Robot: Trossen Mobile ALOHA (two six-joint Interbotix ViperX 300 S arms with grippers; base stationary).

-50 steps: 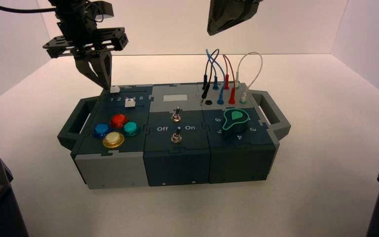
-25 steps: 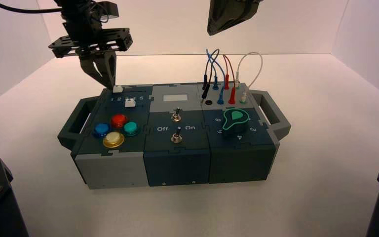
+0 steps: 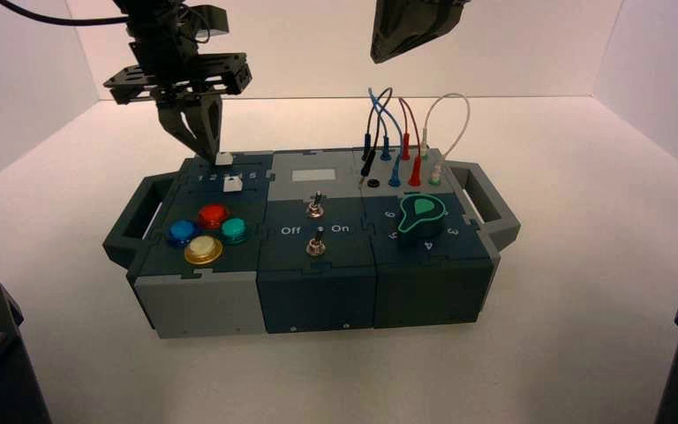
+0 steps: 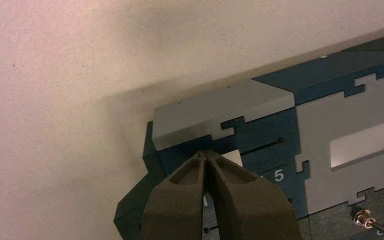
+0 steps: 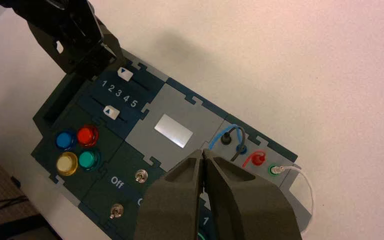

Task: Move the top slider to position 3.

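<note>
The top slider [image 3: 223, 160] is a tiny white knob on the dark track along the box's far left edge. My left gripper [image 3: 213, 155] is shut, and its tips rest against the knob's left side. In the left wrist view the knob [image 4: 232, 158] peeks out beside the closed fingertips [image 4: 200, 170], and only the numeral 5 [image 4: 278, 175] of the row shows whole. The right wrist view shows the knob [image 5: 125, 74] roughly level with the 2 and the position 3 numeral [image 5: 119, 93]. My right gripper [image 5: 203, 151] is shut and hangs high above the box.
A second white slider [image 3: 232, 183] lies just below the number row. Coloured round buttons [image 3: 214, 215], two toggle levers [image 3: 315, 208], a green dial [image 3: 419, 216] and plugged wires [image 3: 404, 141] fill the rest of the box. The right arm [image 3: 410, 22] hangs over the back.
My left gripper has swept to the right along the far edge, and the top slider's knob has travelled right with it. The right arm has not moved.
</note>
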